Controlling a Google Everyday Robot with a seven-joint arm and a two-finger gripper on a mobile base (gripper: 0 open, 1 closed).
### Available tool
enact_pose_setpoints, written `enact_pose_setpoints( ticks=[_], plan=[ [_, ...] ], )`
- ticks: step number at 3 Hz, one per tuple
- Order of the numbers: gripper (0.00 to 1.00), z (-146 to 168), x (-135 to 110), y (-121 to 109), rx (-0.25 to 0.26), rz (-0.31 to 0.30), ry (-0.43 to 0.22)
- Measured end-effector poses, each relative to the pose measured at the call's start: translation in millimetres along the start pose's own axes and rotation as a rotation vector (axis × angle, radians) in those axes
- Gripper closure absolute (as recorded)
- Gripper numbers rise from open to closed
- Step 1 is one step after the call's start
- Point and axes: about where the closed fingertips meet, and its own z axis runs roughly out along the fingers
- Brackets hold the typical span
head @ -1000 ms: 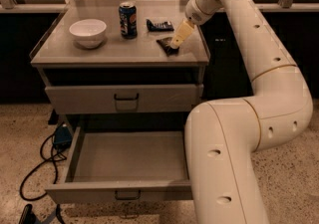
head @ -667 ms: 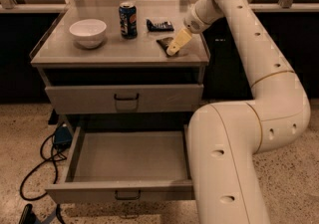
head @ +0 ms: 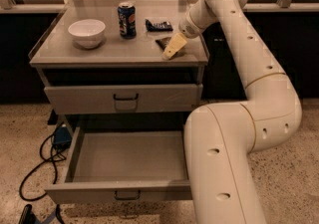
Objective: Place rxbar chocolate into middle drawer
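The rxbar chocolate [head: 161, 43] is a small dark crumpled wrapper lying near the right front of the cabinet top. My gripper [head: 172, 50] reaches down from the right and rests at the bar's right end, covering part of it. Below, the middle drawer [head: 128, 157] is pulled out, wide and shallow, with nothing inside and a small dark handle on its front. My arm curves around the cabinet's right side and crosses in front of the drawer's right end.
On the cabinet top [head: 99, 51] stand a white bowl [head: 86, 32] at the left and a blue soda can [head: 126, 19] at the centre back. A flatter dark packet [head: 158, 24] lies behind the bar. The handled upper drawer [head: 124, 98] is closed. Cables [head: 42, 161] lie on the floor at left.
My gripper has come down and slightly toward the front edge, ending on the rxbar chocolate. The bowl, can, packet and drawers have not moved.
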Motion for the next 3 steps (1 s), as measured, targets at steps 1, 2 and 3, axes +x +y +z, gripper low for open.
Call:
enact_pose_setpoints(
  ticks=[1, 2, 3],
  plan=[
    [0.00, -0.2, -0.6, -0.3, 0.001, -0.001, -0.001],
    [0.18, -0.2, -0.6, -0.2, 0.001, -0.001, -0.001],
    [0.42, -0.2, -0.7, -0.3, 0.001, -0.001, -0.001]
  ],
)
